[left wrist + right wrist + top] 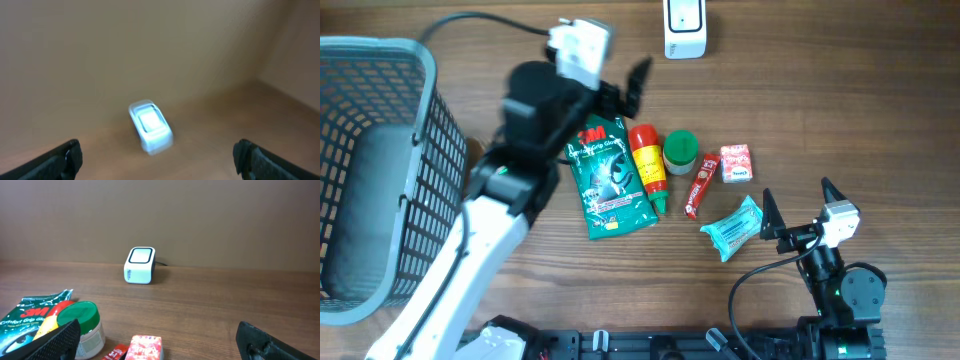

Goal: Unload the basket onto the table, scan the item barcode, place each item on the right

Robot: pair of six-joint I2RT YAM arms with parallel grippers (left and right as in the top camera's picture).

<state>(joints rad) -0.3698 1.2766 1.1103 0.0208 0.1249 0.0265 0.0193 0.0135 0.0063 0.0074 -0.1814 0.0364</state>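
boxy white scanner (139,265), glossy green pouch (610,182)

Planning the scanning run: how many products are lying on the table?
6, in a row mid-table: green packet, red bottle, green-lidded jar, red tube, pink box, teal pouch. The basket may hide more.

A grey mesh basket (428,165) stands at the left of the wooden table (860,110); a beige wall (210,220) runs behind.
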